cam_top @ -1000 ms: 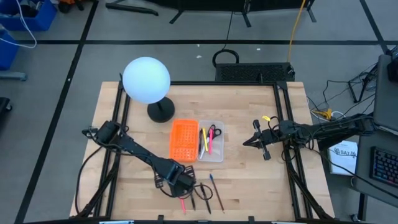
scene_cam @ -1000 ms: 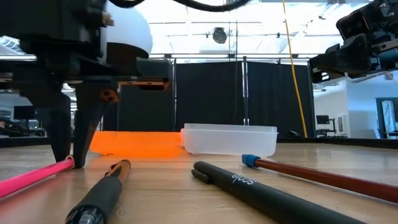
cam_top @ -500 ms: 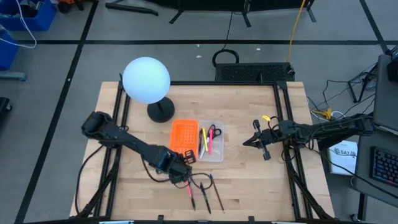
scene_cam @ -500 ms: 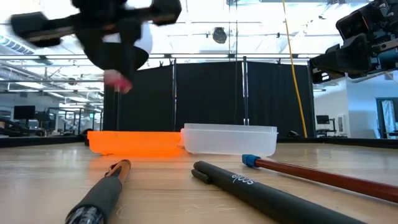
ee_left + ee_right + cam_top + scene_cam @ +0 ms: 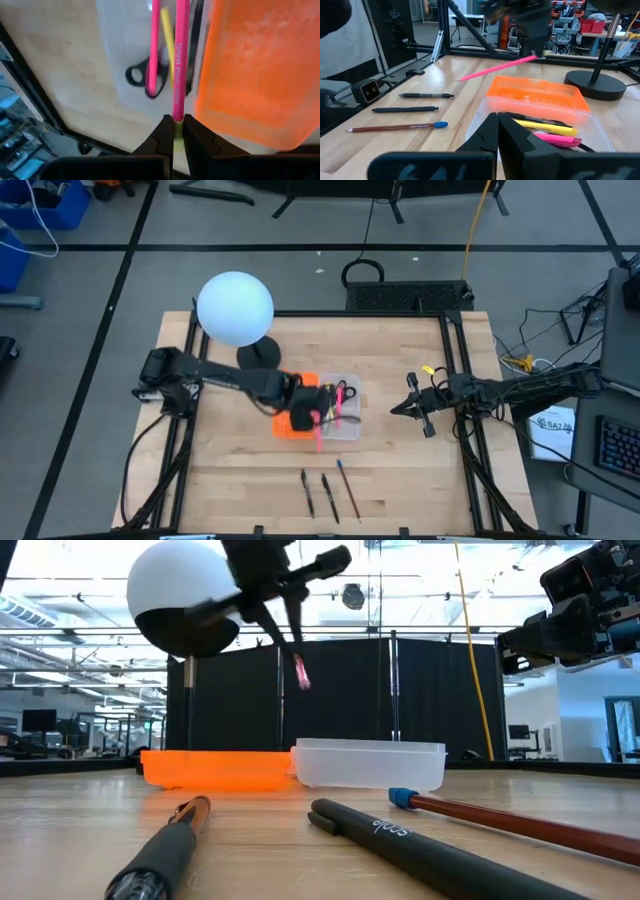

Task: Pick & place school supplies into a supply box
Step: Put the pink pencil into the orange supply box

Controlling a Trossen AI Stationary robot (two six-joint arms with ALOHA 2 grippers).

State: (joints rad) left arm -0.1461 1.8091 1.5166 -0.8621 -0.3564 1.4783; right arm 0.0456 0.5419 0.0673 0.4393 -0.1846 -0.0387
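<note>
My left gripper (image 5: 311,413) hovers above the clear supply box (image 5: 345,427) and the orange perforated piece (image 5: 290,402), shut on a pink pencil (image 5: 318,432). The box (image 5: 115,75) holds black-handled scissors (image 5: 142,80), a pink pen (image 5: 153,45) and a yellow one (image 5: 545,126). Two black pens (image 5: 308,492) (image 5: 329,497) and a brown pencil with a blue end (image 5: 347,488) lie flat on the table near its near edge. My right gripper (image 5: 393,409) waits shut, raised to the right of the box. My left gripper pinches the pink pencil between its two fingers at its yellowish end (image 5: 176,122). The fingers come from above, and the pencil runs on out past the fingertips. It is lifted clear, slanting down toward the near edge, its free end (image 5: 300,672) in the air just past the box's near edge.
A lamp with a white globe (image 5: 235,308) stands on a black base (image 5: 258,360) at the far left of the table. The orange piece (image 5: 215,768) lies against the box's left side. Black frame rails run along the left and right table edges.
My left gripper has lifted the pink pencil off the table by the near edge, carried it up and toward the far edge, and turned about, so it now hangs over the box and orange piece. The three other pens have stayed in place.
</note>
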